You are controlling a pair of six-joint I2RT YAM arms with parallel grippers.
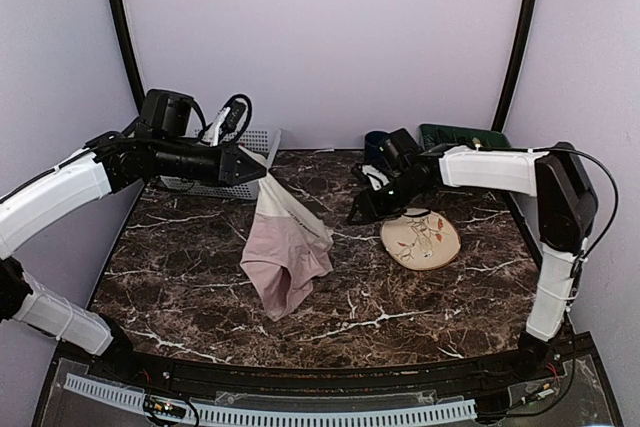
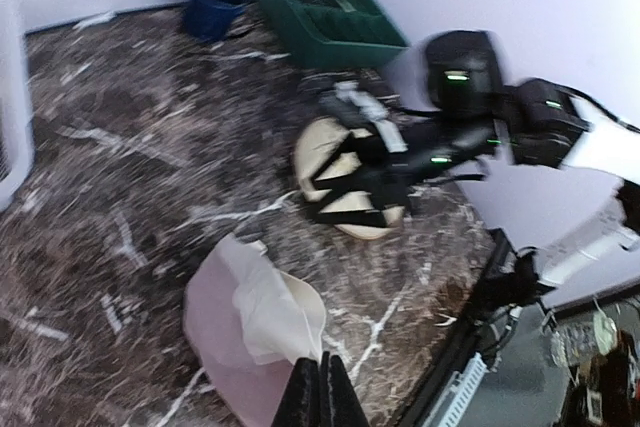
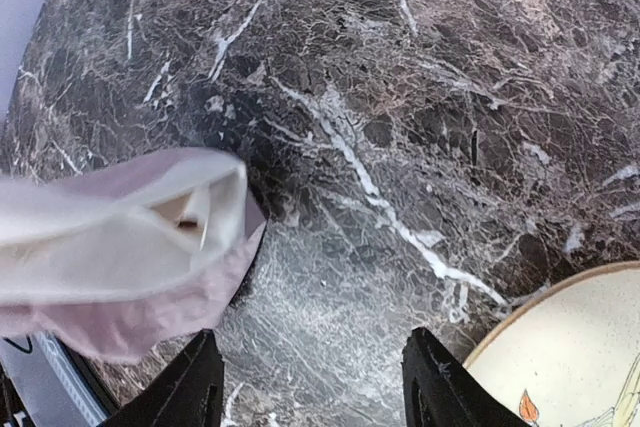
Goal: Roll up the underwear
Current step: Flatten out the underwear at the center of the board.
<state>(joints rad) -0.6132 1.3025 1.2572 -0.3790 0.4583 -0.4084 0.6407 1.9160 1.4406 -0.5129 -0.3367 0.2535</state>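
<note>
The dusty-pink underwear (image 1: 285,252) with a cream waistband hangs from my left gripper (image 1: 262,175), which is shut on a waistband corner and holds it lifted; its lower end rests on the marble table (image 1: 200,277). In the left wrist view the shut fingers (image 2: 322,397) pinch the cloth (image 2: 245,332) just below. My right gripper (image 1: 358,215) is open and empty, hovering low over the table between the underwear and the round plate (image 1: 420,238). In the right wrist view the open fingertips (image 3: 190,387) frame bare marble, with the underwear (image 3: 120,247) at the left.
A white basket (image 1: 235,172) stands at the back left. A blue cup (image 1: 377,143) and a green crate (image 1: 460,135) stand at the back right. The plate edge (image 3: 570,347) shows at the right gripper's right side.
</note>
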